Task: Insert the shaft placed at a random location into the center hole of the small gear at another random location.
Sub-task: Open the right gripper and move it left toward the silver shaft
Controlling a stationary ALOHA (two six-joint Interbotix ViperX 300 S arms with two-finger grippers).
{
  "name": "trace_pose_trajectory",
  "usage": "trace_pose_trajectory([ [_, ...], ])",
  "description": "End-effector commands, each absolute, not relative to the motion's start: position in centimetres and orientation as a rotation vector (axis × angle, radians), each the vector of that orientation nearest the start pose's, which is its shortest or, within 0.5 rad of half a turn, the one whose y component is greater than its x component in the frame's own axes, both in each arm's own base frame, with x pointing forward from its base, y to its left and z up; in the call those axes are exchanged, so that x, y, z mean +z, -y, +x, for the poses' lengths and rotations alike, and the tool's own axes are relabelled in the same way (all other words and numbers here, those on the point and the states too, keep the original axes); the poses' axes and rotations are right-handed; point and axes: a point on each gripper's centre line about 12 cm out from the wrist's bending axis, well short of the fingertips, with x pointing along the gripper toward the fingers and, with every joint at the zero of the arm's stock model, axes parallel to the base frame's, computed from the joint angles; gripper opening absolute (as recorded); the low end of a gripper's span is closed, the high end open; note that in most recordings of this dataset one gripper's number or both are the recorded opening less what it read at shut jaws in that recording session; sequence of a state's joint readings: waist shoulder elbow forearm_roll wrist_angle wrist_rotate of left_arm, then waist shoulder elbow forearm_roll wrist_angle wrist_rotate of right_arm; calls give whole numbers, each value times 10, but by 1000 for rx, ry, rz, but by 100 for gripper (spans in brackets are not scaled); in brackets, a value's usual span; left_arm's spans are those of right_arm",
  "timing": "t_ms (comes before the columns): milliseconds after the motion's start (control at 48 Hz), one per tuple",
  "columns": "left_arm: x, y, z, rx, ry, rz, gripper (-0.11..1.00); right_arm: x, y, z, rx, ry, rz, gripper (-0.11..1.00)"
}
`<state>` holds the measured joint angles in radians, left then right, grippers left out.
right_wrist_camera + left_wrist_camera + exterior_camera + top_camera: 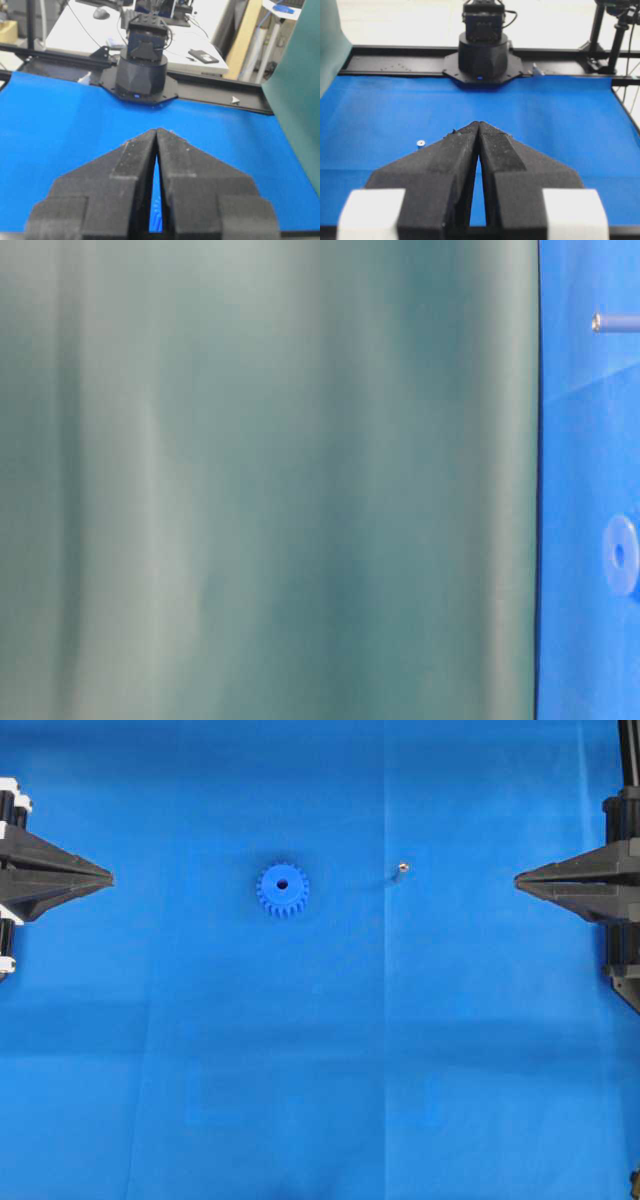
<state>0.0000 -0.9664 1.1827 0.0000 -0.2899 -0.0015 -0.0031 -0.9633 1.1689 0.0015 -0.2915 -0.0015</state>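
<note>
The small gear [282, 888] lies flat on the blue mat left of centre, its center hole [282, 884] dark and facing up. The shaft [402, 869] stands to its right as a small shiny dot; it also shows in the left wrist view [420, 143] and in the table-level view [615, 322]. The gear shows at that view's right edge [621, 554]. My left gripper [110, 877] is shut and empty at the far left edge. My right gripper [517, 879] is shut and empty at the far right. A sliver of blue mat [158, 210] shows between the right jaws.
A teal backdrop [270, 480] fills most of the table-level view. The arm bases [482, 52] [142, 70] stand at opposite ends of the blue mat [330, 1050], on black frame rails.
</note>
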Motion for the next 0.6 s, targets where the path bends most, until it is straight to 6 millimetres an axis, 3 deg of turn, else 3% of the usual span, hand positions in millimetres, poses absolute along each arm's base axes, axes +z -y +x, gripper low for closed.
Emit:
trace_pose_trajectory([
  [0,299,-1,199,2,87,-5,0,301,1,200,-6,100,-22,0],
  [125,297,-1,199,2,74,-5,0,293,6,210,-29,63,-24,-6],
  [396,299,-1,195,3,86,-3,0,263,28,232,-122,-22,-7,-3],
  [500,298,-1,193,2,83,-5,0,250,35,242,-149,-67,9,9],
  [583,298,-1,192,3,80,-5,0,238,40,250,-166,-109,28,28],
])
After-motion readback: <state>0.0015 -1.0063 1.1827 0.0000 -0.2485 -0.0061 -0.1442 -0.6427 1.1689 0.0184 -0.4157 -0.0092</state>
